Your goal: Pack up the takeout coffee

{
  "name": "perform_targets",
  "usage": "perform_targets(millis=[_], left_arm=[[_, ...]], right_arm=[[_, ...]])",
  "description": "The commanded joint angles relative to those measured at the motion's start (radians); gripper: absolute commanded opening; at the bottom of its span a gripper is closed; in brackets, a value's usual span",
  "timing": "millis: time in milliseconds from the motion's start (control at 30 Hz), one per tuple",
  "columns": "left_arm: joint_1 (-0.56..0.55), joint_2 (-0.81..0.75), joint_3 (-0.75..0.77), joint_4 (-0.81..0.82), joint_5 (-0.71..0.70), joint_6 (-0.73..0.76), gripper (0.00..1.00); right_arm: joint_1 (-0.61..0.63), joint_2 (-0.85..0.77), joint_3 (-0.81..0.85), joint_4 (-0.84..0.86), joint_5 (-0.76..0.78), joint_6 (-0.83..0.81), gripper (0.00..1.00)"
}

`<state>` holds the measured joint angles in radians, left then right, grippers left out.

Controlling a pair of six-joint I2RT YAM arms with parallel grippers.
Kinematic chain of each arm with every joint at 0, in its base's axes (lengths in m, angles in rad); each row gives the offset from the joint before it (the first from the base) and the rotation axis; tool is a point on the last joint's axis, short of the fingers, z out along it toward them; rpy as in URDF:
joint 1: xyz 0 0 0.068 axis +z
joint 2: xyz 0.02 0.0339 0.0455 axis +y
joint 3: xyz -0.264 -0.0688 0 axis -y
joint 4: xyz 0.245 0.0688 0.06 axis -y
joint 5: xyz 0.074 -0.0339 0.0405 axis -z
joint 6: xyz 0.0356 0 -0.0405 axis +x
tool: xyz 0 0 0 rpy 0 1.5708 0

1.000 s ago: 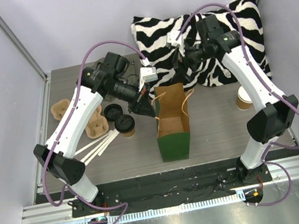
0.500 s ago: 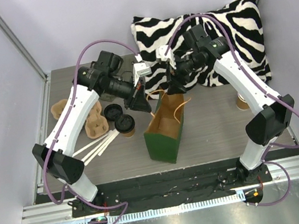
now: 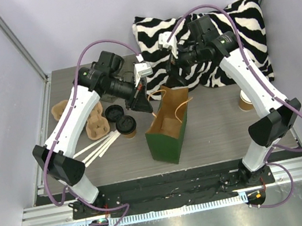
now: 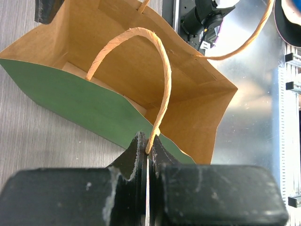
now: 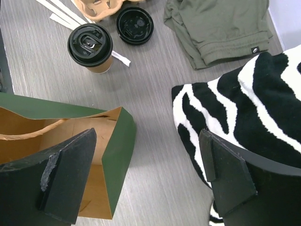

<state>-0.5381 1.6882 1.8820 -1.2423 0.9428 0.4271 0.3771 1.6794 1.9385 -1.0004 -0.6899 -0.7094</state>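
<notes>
The takeout coffee (image 3: pixel 126 125), a small tan cup with a black lid, stands upright on the table left of the green paper bag (image 3: pixel 169 130); it also shows in the right wrist view (image 5: pixel 90 46). The bag leans open with its tan inside (image 4: pixel 141 56) showing. My left gripper (image 3: pixel 145 105) is shut on one twine handle (image 4: pixel 162 84) at the bag's left rim, jaws pinched (image 4: pixel 147 141). My right gripper (image 3: pixel 177 79) is open and empty (image 5: pixel 148 160), above the bag's back corner (image 5: pixel 117 141) and beside the zebra pillow.
A loose black lid (image 3: pixel 113 113) and a pulp cup tray (image 3: pixel 91 120) lie left of the coffee, white stirrers (image 3: pixel 96 149) in front. A lidless tan cup (image 3: pixel 246 99) stands at right. The zebra pillow (image 3: pixel 223 24) fills the back right; an olive cloth (image 5: pixel 216 28) lies beside it.
The bag has swung so its base points front left and its mouth has stayed open. My right gripper came to the bag's far rim, then drew back a little. My left gripper kept hold of the handle.
</notes>
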Motion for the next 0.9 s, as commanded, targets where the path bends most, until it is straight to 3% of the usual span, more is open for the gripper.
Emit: perform_targets(millis=[0, 300, 367, 400, 433, 500, 533, 600, 633, 700, 733, 867], left_arm=[[0.007, -0.013, 0.014, 0.023, 0.01, 0.001, 0.0], [0.03, -0.024, -0.011, 0.073, 0.021, -0.05, 0.0], [0.035, -0.022, -0.014, 0.081, 0.016, -0.057, 0.0], [0.036, -0.024, -0.017, 0.086, 0.016, -0.073, 0.01], [0.039, -0.027, -0.021, 0.105, 0.011, -0.085, 0.01], [0.053, -0.03, -0.034, 0.128, -0.008, -0.112, 0.01], [0.056, -0.035, -0.038, 0.165, -0.053, -0.152, 0.03], [0.078, -0.045, -0.06, 0.234, -0.082, -0.197, 0.06], [0.085, -0.061, -0.072, 0.265, -0.11, -0.25, 0.09], [0.092, -0.084, -0.107, 0.349, -0.22, -0.293, 0.13], [0.092, -0.096, -0.119, 0.372, -0.243, -0.303, 0.23], [0.092, -0.186, -0.184, 0.481, -0.303, -0.359, 0.46]], right_arm=[[0.011, -0.029, -0.007, 0.005, 0.01, 0.007, 1.0], [0.013, -0.027, -0.101, 0.005, 0.073, -0.059, 0.99], [0.013, -0.03, -0.119, 0.005, 0.073, -0.064, 0.93], [0.011, -0.032, -0.122, 0.006, 0.078, -0.064, 0.87], [0.013, -0.037, -0.13, 0.008, 0.082, -0.064, 0.73], [0.011, -0.04, -0.136, 0.023, 0.111, -0.053, 0.61], [0.013, -0.046, -0.144, 0.031, 0.125, -0.032, 0.45], [0.013, -0.053, -0.156, 0.066, 0.148, 0.005, 0.25], [0.013, -0.06, -0.168, 0.081, 0.177, 0.058, 0.07], [0.011, -0.064, -0.179, 0.121, 0.205, 0.131, 0.01], [0.014, -0.064, -0.184, 0.131, 0.226, 0.212, 0.01], [0.013, -0.055, -0.191, 0.146, 0.253, 0.394, 0.01]])
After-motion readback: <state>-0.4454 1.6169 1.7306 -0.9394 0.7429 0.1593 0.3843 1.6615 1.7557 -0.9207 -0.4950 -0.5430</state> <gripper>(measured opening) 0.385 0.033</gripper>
